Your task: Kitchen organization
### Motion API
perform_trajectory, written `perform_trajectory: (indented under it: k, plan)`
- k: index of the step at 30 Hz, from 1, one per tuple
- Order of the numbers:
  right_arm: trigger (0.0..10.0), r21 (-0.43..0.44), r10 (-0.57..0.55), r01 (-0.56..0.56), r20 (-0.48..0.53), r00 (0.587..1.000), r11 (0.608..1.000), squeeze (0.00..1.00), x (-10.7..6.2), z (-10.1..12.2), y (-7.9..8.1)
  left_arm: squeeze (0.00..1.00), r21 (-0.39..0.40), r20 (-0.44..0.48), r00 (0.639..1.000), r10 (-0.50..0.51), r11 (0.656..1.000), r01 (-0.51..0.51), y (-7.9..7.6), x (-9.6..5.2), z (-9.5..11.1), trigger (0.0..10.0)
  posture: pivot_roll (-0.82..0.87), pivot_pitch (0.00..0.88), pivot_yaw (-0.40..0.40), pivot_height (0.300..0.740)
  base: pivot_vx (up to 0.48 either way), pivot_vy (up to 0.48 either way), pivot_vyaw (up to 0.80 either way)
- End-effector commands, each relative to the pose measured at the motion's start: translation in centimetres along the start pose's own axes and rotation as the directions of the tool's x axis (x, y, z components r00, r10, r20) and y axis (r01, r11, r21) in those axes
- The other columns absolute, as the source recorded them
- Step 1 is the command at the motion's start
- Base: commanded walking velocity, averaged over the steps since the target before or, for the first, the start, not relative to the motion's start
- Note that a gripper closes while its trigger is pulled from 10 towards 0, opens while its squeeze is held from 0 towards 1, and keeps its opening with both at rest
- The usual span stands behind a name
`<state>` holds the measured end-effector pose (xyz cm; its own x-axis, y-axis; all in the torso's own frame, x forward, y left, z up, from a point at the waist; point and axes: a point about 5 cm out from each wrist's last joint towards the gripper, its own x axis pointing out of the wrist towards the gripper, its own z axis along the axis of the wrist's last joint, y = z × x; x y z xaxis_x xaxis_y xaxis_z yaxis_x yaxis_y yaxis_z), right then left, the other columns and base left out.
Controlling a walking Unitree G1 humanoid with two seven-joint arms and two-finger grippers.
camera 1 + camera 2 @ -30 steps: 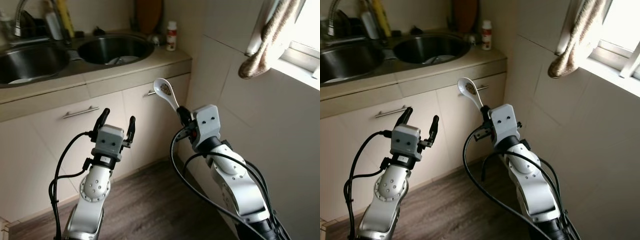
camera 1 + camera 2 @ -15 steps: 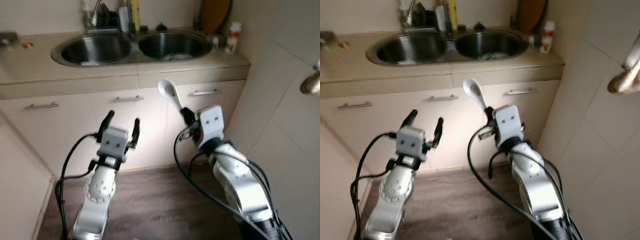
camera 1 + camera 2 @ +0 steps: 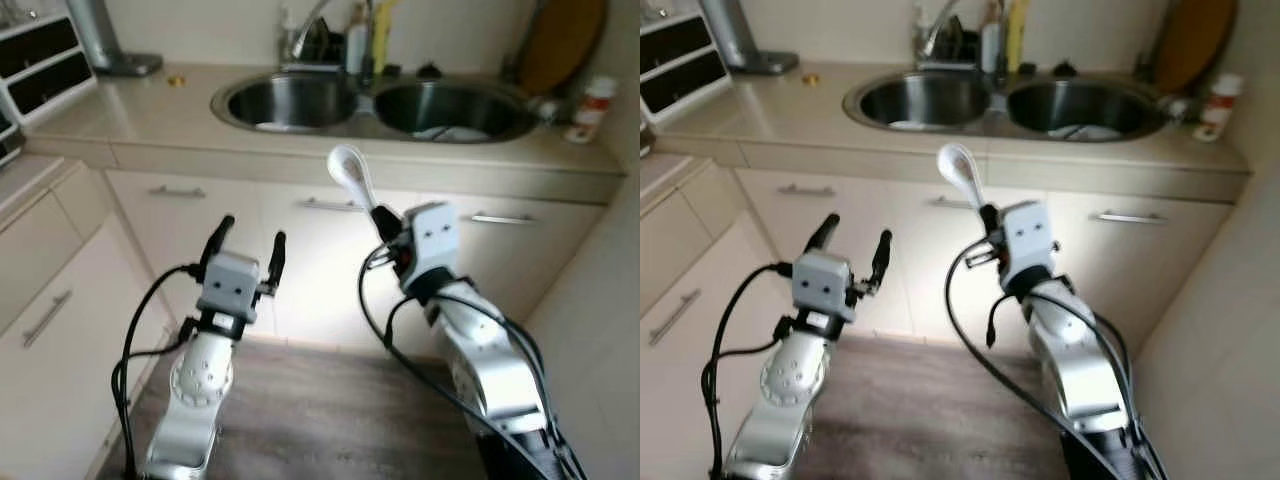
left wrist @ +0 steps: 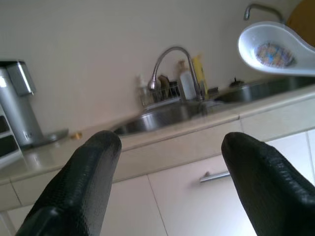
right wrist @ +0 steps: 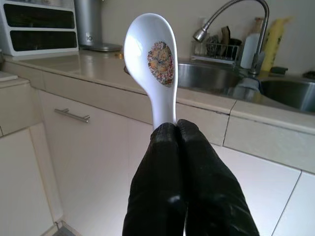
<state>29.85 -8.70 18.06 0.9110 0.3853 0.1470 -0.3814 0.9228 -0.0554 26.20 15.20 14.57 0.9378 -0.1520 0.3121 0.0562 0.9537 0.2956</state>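
My right gripper [image 3: 381, 220] is shut on the handle of a white ceramic spoon [image 3: 349, 170] with a floral print in its bowl [image 5: 158, 58]. The spoon is held about level in front of the cabinet doors, below the counter edge. To its left my left gripper [image 3: 249, 243] is held up at a similar height, open, with nothing between its fingers [image 4: 86, 172]. A double steel sink [image 3: 375, 103] lies in the counter ahead, with white dishes in its right basin [image 3: 445, 132].
A faucet [image 3: 305, 35] and bottles, one of them yellow, stand behind the sink. A silver appliance [image 3: 100, 40] and a drawer unit [image 3: 35, 60] are at the far left. A small white-capped bottle [image 3: 590, 105] and a wooden board are at the right. Cabinet handles [image 3: 175, 191] face me; wood floor below.
The camera has swung left: the sink now lies centred ahead, and the left counter with its appliance has come into view. Both grippers keep their pose, the spoon still held.
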Motion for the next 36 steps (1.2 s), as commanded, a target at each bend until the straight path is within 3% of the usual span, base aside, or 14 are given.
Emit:
perform_trajectory:
  k: [1,36]
  plan:
    - [10.0,-0.02,-0.045,0.045,-0.015,0.999,0.999,0.0,-0.44,-0.24,-1.32,0.0,-0.024,0.022,0.999,-0.037,0.999,0.037,-1.18,0.25,0.54,10.0,0.1,0.0,-0.045,0.74,0.285,0.0,0.0]
    - [10.0,-0.013,-0.063,0.063,0.01,0.998,0.998,0.0,0.24,0.23,-1.66,0.0,-0.023,0.022,0.999,-0.032,0.999,0.032,-1.27,0.21,0.55,10.0,0.1,0.0,-0.052,0.74,0.274,0.0,0.0]
